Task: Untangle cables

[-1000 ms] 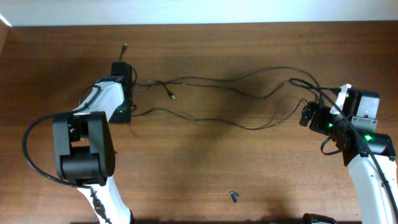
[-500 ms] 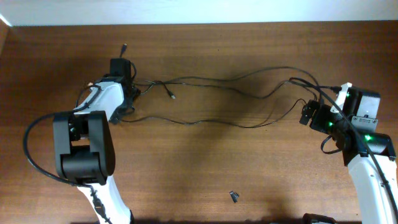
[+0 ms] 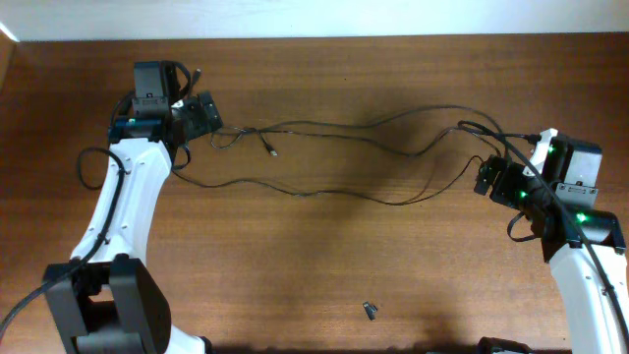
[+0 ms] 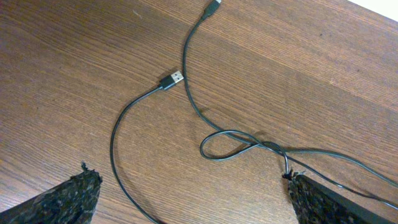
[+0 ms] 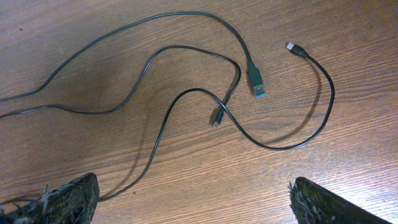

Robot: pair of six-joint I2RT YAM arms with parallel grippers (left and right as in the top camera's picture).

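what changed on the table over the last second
The left gripper moved toward the far edge of the table, its arm swinging outward. It is open now with nothing clamped, and the left ends of the cables shifted slightly. The right gripper, also open, the cable ends near it and the small dark bit near the front stayed put.

L arm swung out, R side unchanged.
L gripper (image 3: pixel 206 115) shifted up twd far-left table edge; wrist cam now sits at top-left, forearm stretched out long, shoulder block dropped from mid-left to bottom-left corner.
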